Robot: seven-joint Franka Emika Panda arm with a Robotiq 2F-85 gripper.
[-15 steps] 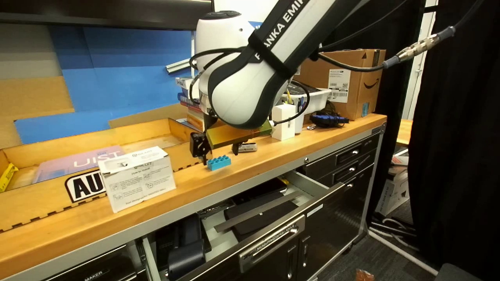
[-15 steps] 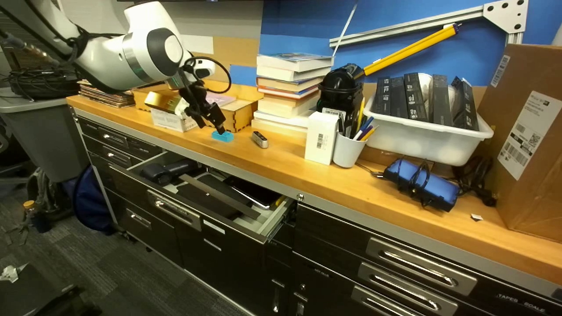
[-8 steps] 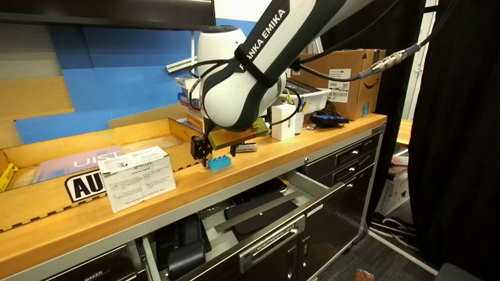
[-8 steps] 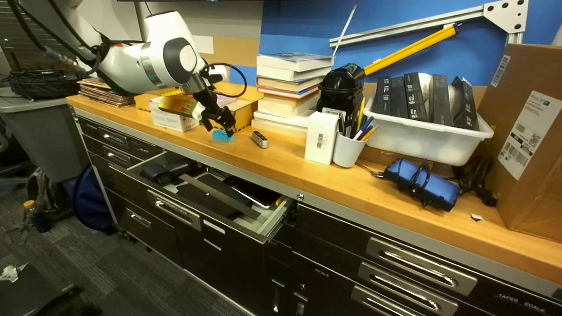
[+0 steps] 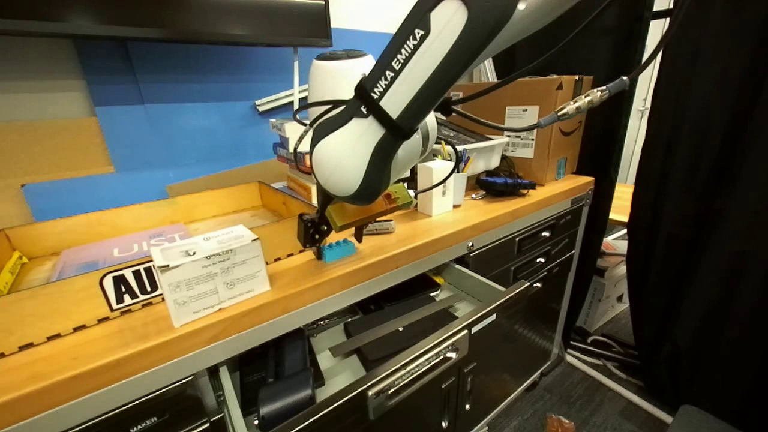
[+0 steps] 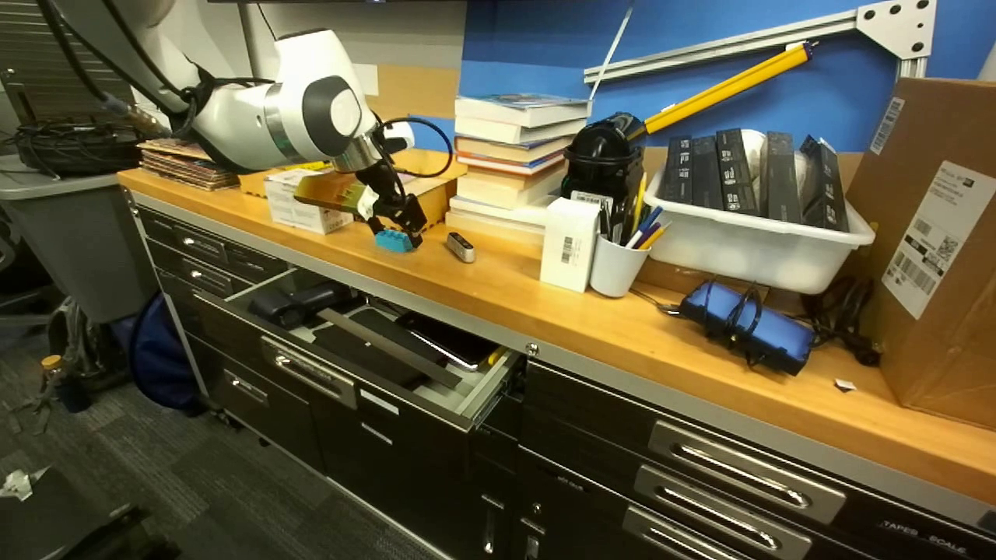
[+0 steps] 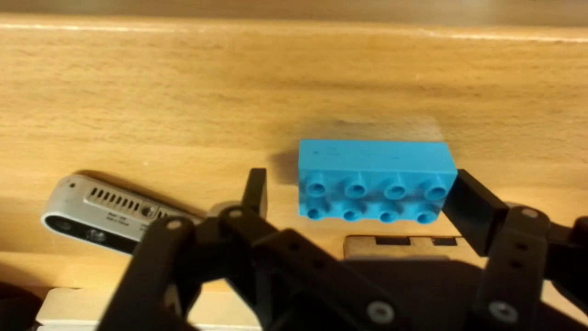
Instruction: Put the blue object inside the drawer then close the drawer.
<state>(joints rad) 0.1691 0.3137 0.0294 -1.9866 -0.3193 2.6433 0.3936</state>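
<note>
In the wrist view the blue object, a bright studded brick, lies right of centre on the wooden worktop; the gripper fills the bottom of the frame with its fingers spread wide, placed at either end of the blue object; the finger at the right of the frame is at the object's right end, though whether the two touch I cannot tell, while wood shows between the left finger and the other end; a silver device lies at the left of the frame, partly hidden behind the gripper; in both exterior views the blue object sits on the worktop, higher in the frame than the drawer; the drawer stands pulled out, with dark items and a long flat strip showing inside it; in an exterior view a white cardboard box stands left of centre on the worktop; in an exterior view a stack of books rises at upper centre.
</note>
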